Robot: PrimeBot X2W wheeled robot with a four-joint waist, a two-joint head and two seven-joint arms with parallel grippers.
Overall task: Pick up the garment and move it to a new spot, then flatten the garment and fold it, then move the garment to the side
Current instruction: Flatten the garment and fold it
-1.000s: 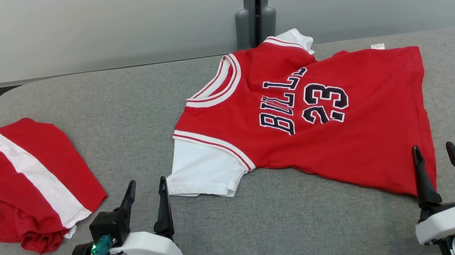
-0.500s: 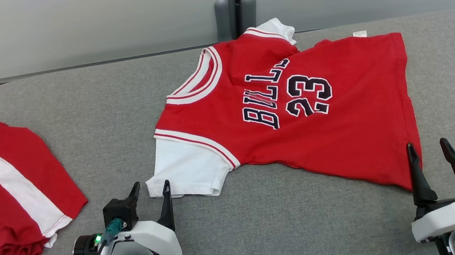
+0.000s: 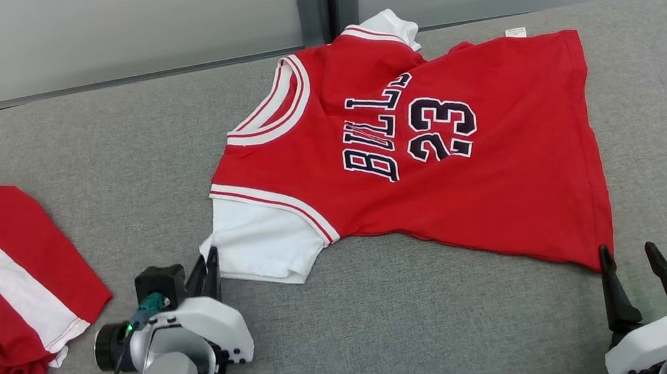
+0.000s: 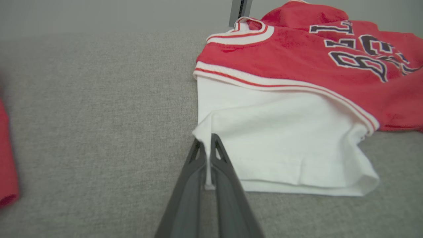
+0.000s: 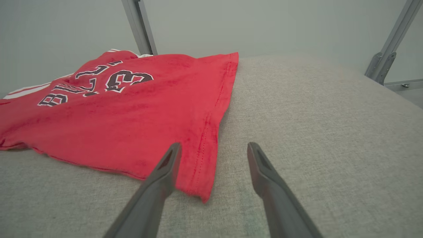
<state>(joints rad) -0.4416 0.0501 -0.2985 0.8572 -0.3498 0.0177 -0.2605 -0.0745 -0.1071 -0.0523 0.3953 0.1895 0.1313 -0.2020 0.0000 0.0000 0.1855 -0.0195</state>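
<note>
We see the red jersey (image 3: 429,158) lying face up on the grey fabric-covered table (image 3: 118,141), a little right of the middle. Its collar points to our left and its hem to our right, with the "23" print showing. A small white label (image 3: 515,33) pokes out at the far hem corner.

The near white sleeve (image 3: 259,244) sticks out toward us. Our left gripper (image 3: 209,268) has its two dark fingers (image 4: 193,175) pressed together on the outer corner of that sleeve. In the left wrist view a thin fold of white cloth is pinched between them.

Our right gripper (image 3: 631,279) sits low at the right with its fingers spread wide and nothing between them, just beside the near hem corner (image 5: 195,178). In the right wrist view one finger overlaps the red cloth, though we cannot tell whether it touches.

A second red garment with a white stripe (image 3: 9,289) lies well apart at the table's left side.
</note>
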